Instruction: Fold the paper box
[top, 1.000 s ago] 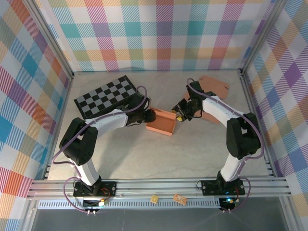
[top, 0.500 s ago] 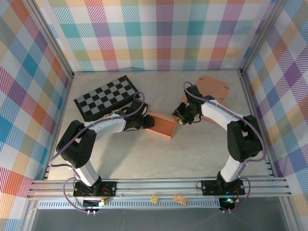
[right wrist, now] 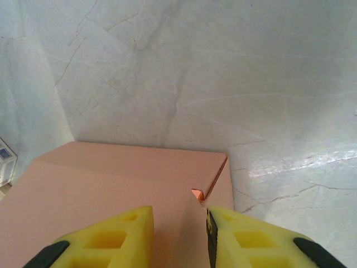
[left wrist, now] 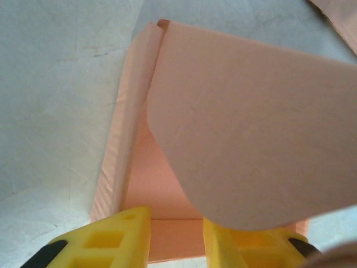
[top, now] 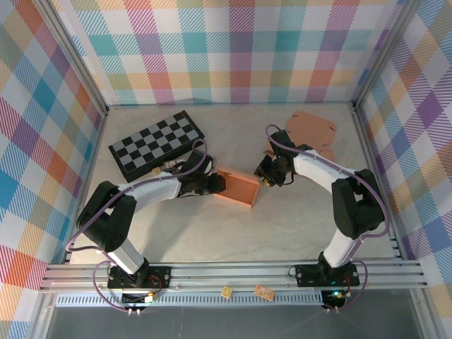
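Top external: paper box [top: 239,188] mid-frame, left gripper [top: 217,183] and right gripper [top: 265,178] at its two ends; I cannot tell whether either is clenched. Side wall [left wrist: 120,145] raised; rounded flap [left wrist: 251,128] loose. Remaining, I judge: tucking that flap.

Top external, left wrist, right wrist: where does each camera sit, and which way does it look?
Top external: above and behind the arms, looking down on the table; both arms show, bases at the bottom.
Left wrist: on the left arm, looking along the left hand into the paper box; its yellow fingers show.
Right wrist: on the right arm, looking past the right hand at a box panel and the table; its yellow fingers show.
Shared: all three views show the box.
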